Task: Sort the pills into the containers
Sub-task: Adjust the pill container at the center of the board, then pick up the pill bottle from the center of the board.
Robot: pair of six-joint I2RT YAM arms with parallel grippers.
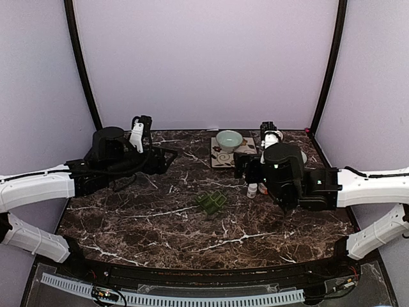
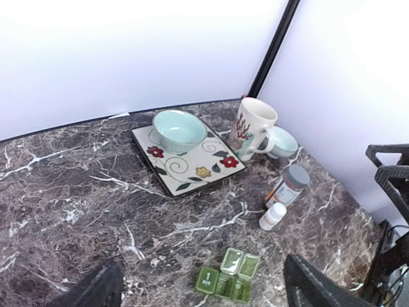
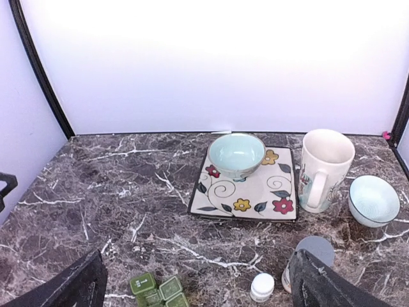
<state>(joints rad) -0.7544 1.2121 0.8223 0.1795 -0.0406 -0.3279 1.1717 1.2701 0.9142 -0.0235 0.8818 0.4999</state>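
The containers (image 1: 211,203) are a small dark-green pill organiser in the middle of the marble table. In the left wrist view the organiser (image 2: 230,276) has two lids raised and one shut lid marked 1. No loose pills show. A grey-capped orange bottle (image 2: 291,185) and a small white bottle (image 2: 273,216) stand to its right. My left gripper (image 2: 204,295) hangs open above the table, left of the organiser, holding nothing. My right gripper (image 3: 198,293) is also open and empty, with the organiser (image 3: 160,291) low between its fingers and the white bottle (image 3: 262,286) near the right finger (image 3: 319,284).
A flowered square plate (image 1: 223,157) at the back carries a pale green bowl (image 1: 229,139). A white mug (image 3: 326,169) and a second pale bowl (image 3: 374,199) stand to its right. Purple walls close in the back and both sides.
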